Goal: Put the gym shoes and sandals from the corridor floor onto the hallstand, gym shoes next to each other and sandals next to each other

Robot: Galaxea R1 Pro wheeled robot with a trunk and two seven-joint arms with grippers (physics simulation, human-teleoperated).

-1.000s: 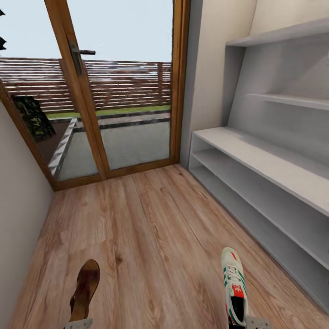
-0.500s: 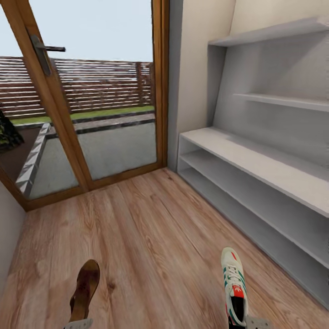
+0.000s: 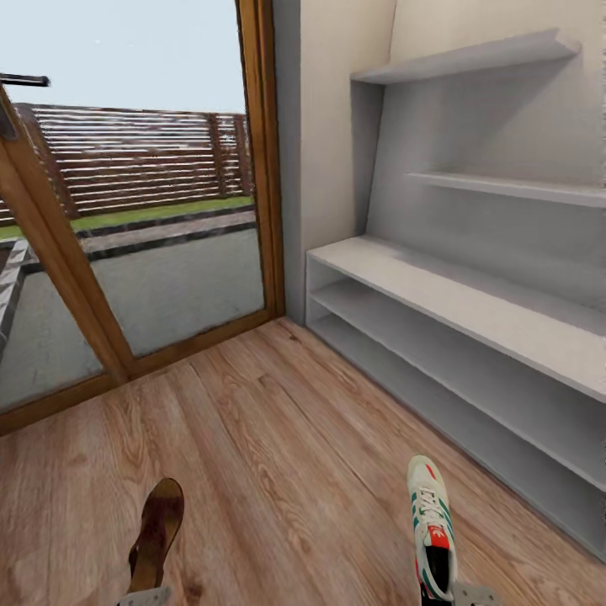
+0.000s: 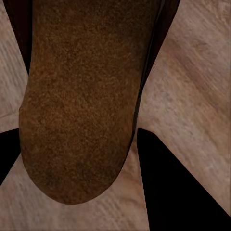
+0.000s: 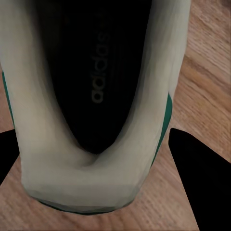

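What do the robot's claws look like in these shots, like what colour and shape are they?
Little of them shows. In the head view, the left claw and right claw appear as pale grey, angular tips at the bottom edge, the right with a dark part beside it. In the wrist views, their fingers are flat black wedges tapering to a point. No cables or markings are visible.

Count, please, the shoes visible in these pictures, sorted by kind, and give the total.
Gym shoes: 1, white with green stripes, at the right gripper.
Sandals: 1, brown, at the left gripper.
Total: 2 shoes.
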